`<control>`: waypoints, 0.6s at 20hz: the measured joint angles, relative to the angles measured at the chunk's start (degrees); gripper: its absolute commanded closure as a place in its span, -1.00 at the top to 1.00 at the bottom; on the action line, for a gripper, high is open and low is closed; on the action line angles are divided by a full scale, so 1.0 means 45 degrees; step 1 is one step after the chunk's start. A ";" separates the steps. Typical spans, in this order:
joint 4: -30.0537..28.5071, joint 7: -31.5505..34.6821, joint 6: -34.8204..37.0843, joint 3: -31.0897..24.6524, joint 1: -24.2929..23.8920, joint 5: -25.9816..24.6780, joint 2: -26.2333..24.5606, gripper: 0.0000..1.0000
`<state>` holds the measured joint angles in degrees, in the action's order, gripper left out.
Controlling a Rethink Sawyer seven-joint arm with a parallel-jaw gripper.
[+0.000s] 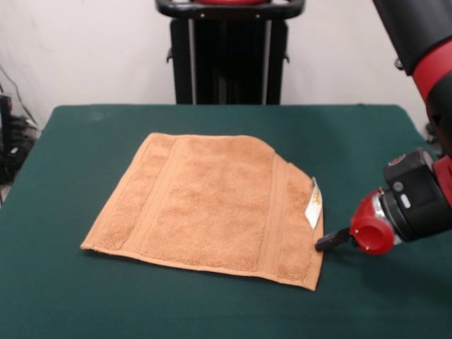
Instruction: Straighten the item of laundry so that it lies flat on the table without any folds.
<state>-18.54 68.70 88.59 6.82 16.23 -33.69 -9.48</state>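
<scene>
The towel (212,205) lies almost flat at frame centre, only its right corner looks turned over, and the gripper (332,240) is closed.

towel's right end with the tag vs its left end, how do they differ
The right end of the towel carries a small white tag; the left end shows none. The right end's far corner looks folded or cut off at a slant, while the left end's far corner is square. The claw sits beside the right end, nothing near the left. Both have a woven border band and lie on the green table.
</scene>
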 measured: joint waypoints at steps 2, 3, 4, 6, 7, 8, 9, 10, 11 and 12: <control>0.0028 0.0000 0.0000 0.0000 0.0001 0.0011 -0.0013 -1.00; 0.0035 0.0000 0.0000 0.0000 0.0001 0.0011 -0.0016 -1.00; 0.0059 0.0000 0.0003 0.0000 0.0001 0.0013 -0.0030 -1.00; 0.0082 0.0000 0.0004 0.0000 0.0001 0.0028 -0.0042 -1.00; 0.0092 0.0000 0.0005 0.0000 0.0001 0.0042 -0.0046 -1.00; 0.0096 0.0000 0.0003 0.0000 0.0001 0.0045 -0.0046 -1.00; 0.0096 0.0000 0.0003 -0.0002 0.0001 0.0055 -0.0046 -1.00; 0.0096 0.0000 0.0003 -0.0006 0.0000 0.0063 -0.0046 -1.00; 0.0098 0.0000 0.0000 -0.0009 0.0001 0.0082 -0.0045 -1.00; 0.0098 0.0000 0.0000 -0.0015 0.0000 0.0092 -0.0045 -1.00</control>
<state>-18.10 68.70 88.59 6.76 16.23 -33.28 -9.68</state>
